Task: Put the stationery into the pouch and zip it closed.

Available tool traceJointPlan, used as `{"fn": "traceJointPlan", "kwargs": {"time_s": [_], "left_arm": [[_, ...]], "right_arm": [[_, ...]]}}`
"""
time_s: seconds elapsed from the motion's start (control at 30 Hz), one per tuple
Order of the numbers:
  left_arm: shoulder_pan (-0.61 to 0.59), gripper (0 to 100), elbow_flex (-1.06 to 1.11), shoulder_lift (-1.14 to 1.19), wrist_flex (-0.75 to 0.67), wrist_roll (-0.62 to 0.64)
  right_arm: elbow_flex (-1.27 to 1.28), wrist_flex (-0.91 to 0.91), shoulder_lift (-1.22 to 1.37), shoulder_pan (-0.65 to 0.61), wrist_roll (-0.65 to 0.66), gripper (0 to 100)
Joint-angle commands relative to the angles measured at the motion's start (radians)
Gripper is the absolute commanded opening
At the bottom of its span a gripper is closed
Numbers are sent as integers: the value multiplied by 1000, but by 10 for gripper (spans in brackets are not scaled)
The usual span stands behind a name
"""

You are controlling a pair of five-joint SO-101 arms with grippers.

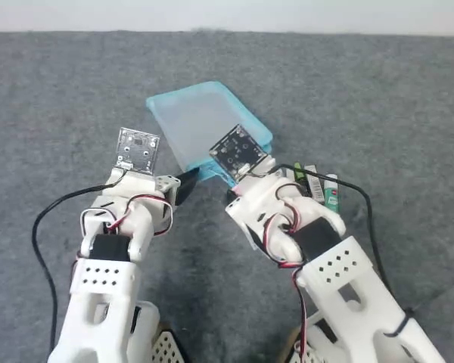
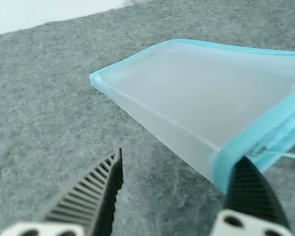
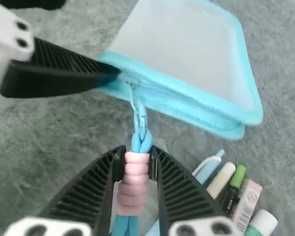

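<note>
The translucent pouch [image 1: 200, 121] with light blue trim lies flat at the table's middle. Its zip pull, a pink beaded cord [image 3: 134, 183] on a blue tab, sits between the fingers of my right gripper [image 3: 136, 153], which is shut on it just off the pouch's near edge. My left gripper [image 2: 179, 177] is open at the pouch's near corner [image 2: 221, 169], with one black finger [image 3: 59, 74] touching that corner. The stationery [image 1: 318, 185], several pens and tubes, lies in a row on the table beside my right arm.
Grey felt [image 1: 378, 98] covers the table, with open room on every side of the pouch. A black cable [image 1: 38, 227] loops beside the left arm. Another cable [image 1: 367, 219] runs past the stationery.
</note>
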Motion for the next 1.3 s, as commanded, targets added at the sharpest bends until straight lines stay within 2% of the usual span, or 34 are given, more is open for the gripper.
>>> {"fn": "traceJointPlan", "kwargs": {"time_s": [0.0,0.13,0.43,0.63,0.8,1.13,1.27], "left_arm": [[-52,320,-71,20,-46,17],[-86,320,-64,20,-69,18],[-83,320,-64,21,-69,18],[-12,323,-38,18,-68,11],[-12,323,-38,18,-72,11],[-5,323,-33,20,-77,11],[-3,323,-21,20,-106,11]], "right_arm": [[-28,13,-4,76,26,6],[-18,16,-4,99,61,6],[-35,51,-13,102,60,6],[-132,96,-4,-18,23,6],[-176,171,-15,-97,15,6],[-175,188,-22,-189,25,6],[-173,232,-102,-214,51,6]]}}
